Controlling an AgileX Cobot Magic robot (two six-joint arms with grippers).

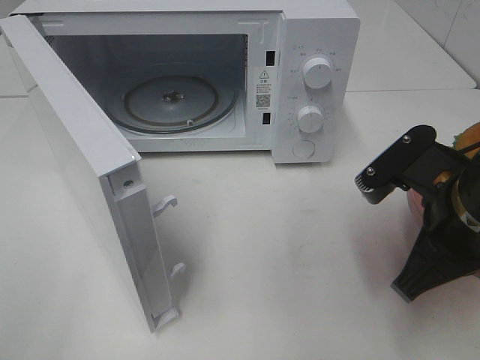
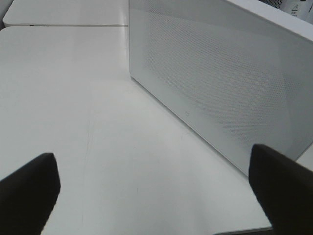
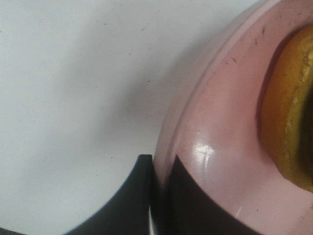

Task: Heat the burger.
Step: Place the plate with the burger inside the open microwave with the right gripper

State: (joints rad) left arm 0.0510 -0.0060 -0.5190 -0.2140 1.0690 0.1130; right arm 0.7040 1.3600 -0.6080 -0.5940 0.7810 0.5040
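The burger [image 3: 288, 112] lies on a pink plate [image 3: 220, 142]; only the edge of its golden-brown bun shows in the right wrist view. My right gripper [image 3: 159, 196] is shut on the plate's rim, with one finger [image 3: 137, 196] outside it and the other on the inner face. In the exterior high view the right arm [image 1: 420, 161] covers most of the plate at the right edge, and just a sliver of the burger [image 1: 469, 135] shows. My left gripper [image 2: 156, 196] is open and empty, near the outer face of the microwave door [image 2: 220, 73].
A white microwave [image 1: 315, 75] stands at the back with its door [image 1: 82, 165] swung wide toward the front left. Its glass turntable [image 1: 172, 97] is bare. White tabletop [image 1: 285, 262] lies between the door and the right arm.
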